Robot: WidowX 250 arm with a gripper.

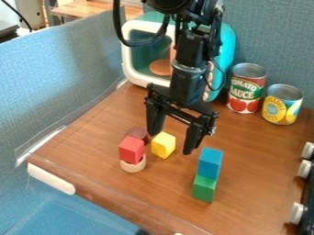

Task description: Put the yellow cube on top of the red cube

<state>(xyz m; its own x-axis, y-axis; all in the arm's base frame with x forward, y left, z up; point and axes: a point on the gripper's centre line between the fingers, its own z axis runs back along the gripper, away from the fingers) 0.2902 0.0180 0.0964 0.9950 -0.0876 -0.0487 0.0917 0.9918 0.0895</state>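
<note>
The black gripper (173,141) hangs over the middle of the table, open, with its fingers spread wide and nothing held between them. Just left of and below that gap is the yellow cube (163,145), near the left finger. Left of the yellow cube, the red cube (131,150) rests on a pale round wooden piece (133,165). A dark reddish-brown round piece (138,134) shows behind the red cube.
A blue block (210,163) is stacked on a green block (204,188) at right of centre. Two cans (246,88) (283,104) stand at the back right, beside a teal toy oven (227,46). Black hardware with pale knobs (304,169) lines the right edge.
</note>
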